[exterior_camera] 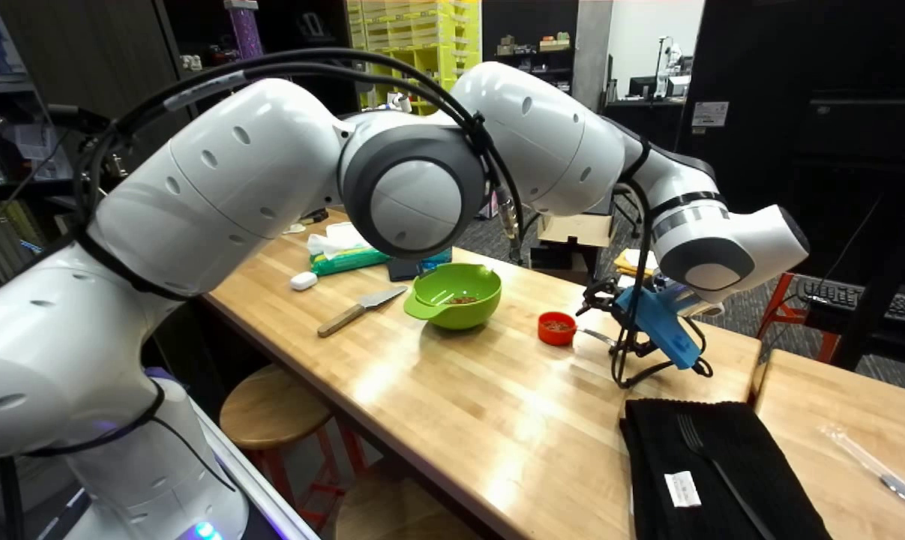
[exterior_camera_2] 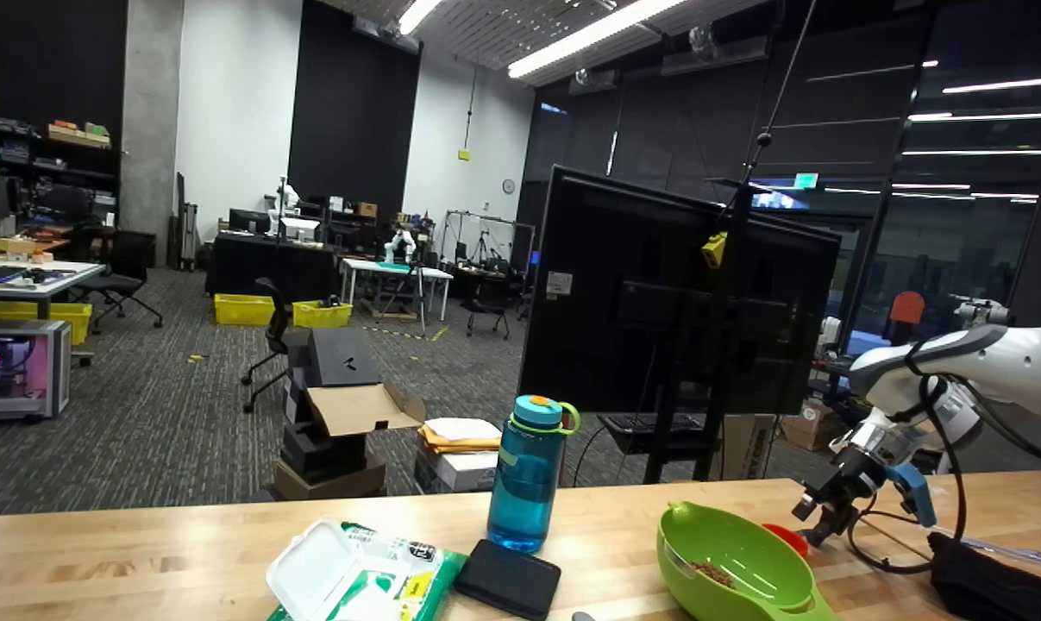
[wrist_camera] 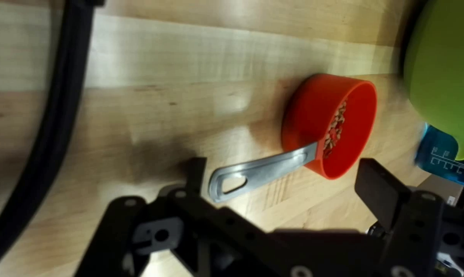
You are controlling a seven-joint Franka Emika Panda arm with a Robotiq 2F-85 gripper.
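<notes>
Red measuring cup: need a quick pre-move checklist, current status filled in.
1. Red measuring cup upright on table: ok.
2. Gripper open: ok.
3. Metal handle secured for any lift: not ok, jaws stand apart.
4. Fingertips low enough for the handle: cannot tell, depth unclear.
5. Green bowl apart from cup: ok, gap shows in an exterior view.
6. Black cable off the table: cannot tell.

- Cup (wrist_camera: 308,111): smooth plastic
- Cup handle (wrist_camera: 270,169): shiny metal
- Fingers (wrist_camera: 380,194): smooth, matt
- Bowl (exterior_camera: 453,316): smooth, glossy plastic
- Table (exterior_camera: 459,390): smooth, glossy wood
- Towel (exterior_camera: 748,457): matt, rough cloth
</notes>
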